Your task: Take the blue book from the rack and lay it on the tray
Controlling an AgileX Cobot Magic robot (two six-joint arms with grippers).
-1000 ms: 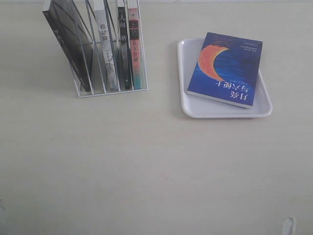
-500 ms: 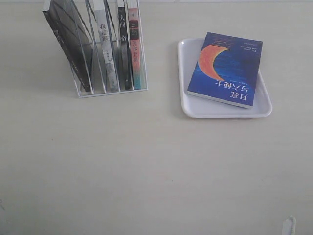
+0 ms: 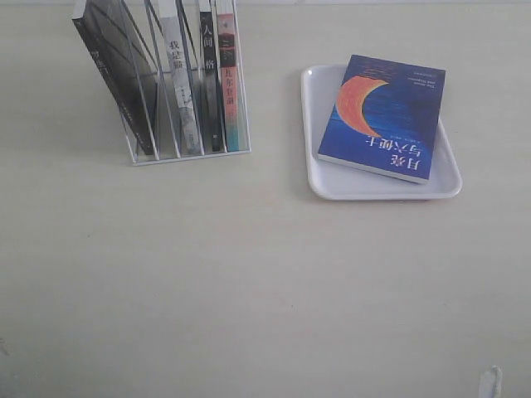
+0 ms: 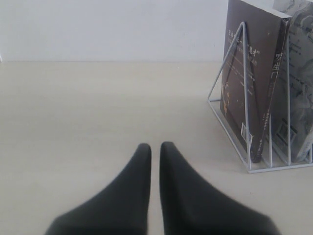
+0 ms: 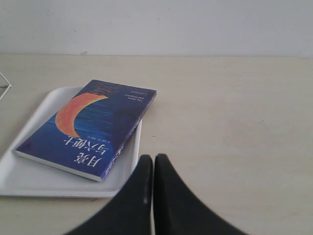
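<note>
One blue book (image 3: pixel 382 116) lies flat, cover up, on the one tray (image 3: pixel 319 178).
One corner of it overhangs the rim. One rack (image 3: pixel 189 156) stands well apart and holds four volumes: a dark book (image 3: pixel 116 79) leaning, then a grey-spined book (image 3: pixel 182 91), a black-spined book (image 3: pixel 211 91) and a pink-and-teal-spined book (image 3: pixel 233 99) upright. Two grippers: left gripper (image 4: pixel 155 147) closed on nothing, well away from the rack; right gripper (image 5: pixel 153 159) closed on nothing, well away from the tray.
</note>
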